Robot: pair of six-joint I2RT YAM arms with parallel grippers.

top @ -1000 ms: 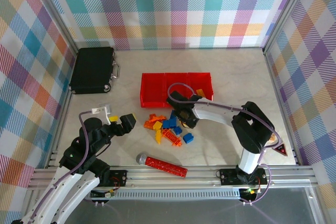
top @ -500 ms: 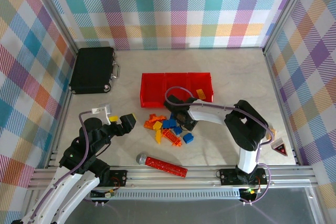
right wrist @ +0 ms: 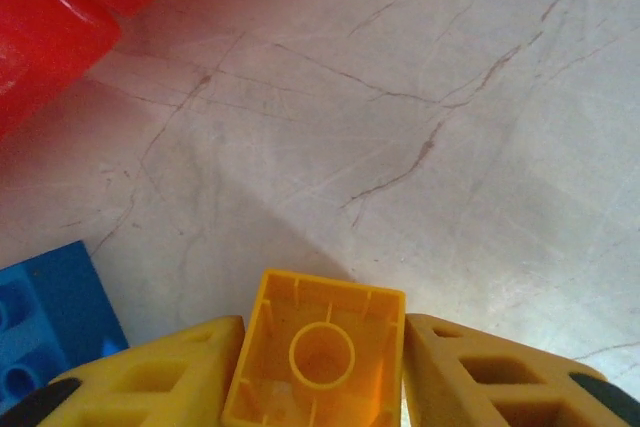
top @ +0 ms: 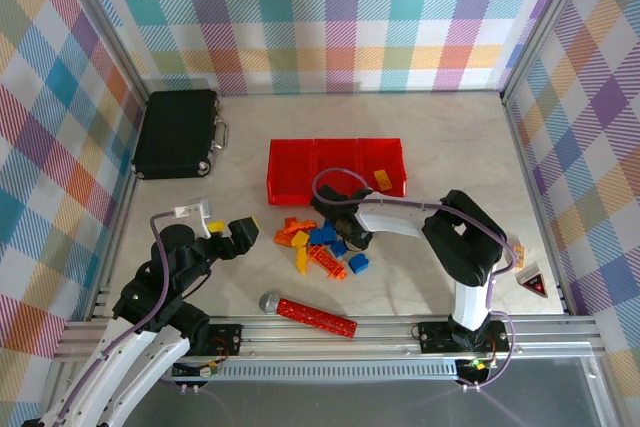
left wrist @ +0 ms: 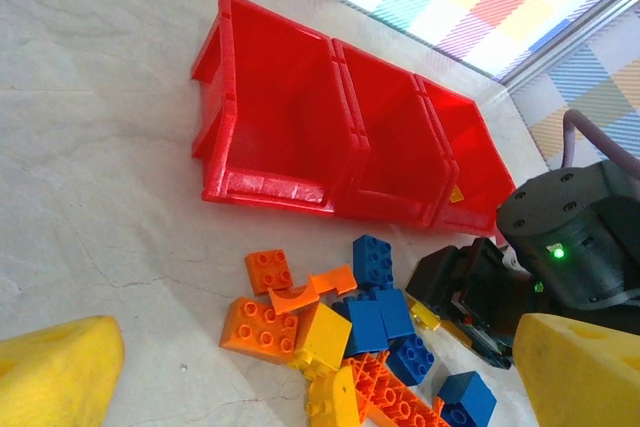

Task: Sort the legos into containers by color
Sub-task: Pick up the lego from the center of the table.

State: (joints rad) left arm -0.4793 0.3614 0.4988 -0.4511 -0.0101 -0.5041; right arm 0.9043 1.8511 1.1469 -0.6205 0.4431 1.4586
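A pile of orange, blue and yellow legos (top: pixel 315 243) lies on the table in front of the three joined red containers (top: pixel 336 169). My right gripper (top: pixel 341 230) is low at the pile's right edge, shut on a yellow lego (right wrist: pixel 320 347) whose hollow underside faces the wrist camera; both yellow fingers (right wrist: pixel 170 372) press its sides. A blue lego (right wrist: pixel 45 317) lies just left of it. My left gripper (top: pixel 241 232) hovers open left of the pile with nothing between its fingers. In the left wrist view the legos (left wrist: pixel 330 332) lie ahead, with the containers (left wrist: pixel 270 117) behind them.
A black case (top: pixel 177 132) lies at the back left. A long red studded bar with a grey round end (top: pixel 312 313) lies near the front rail. A small red triangle (top: pixel 531 284) sits at the right. A small yellow piece (top: pixel 382 179) lies in the right container.
My right gripper has moved a little down toward the table and its fingers have closed onto the yellow lego. The left arm has not moved.
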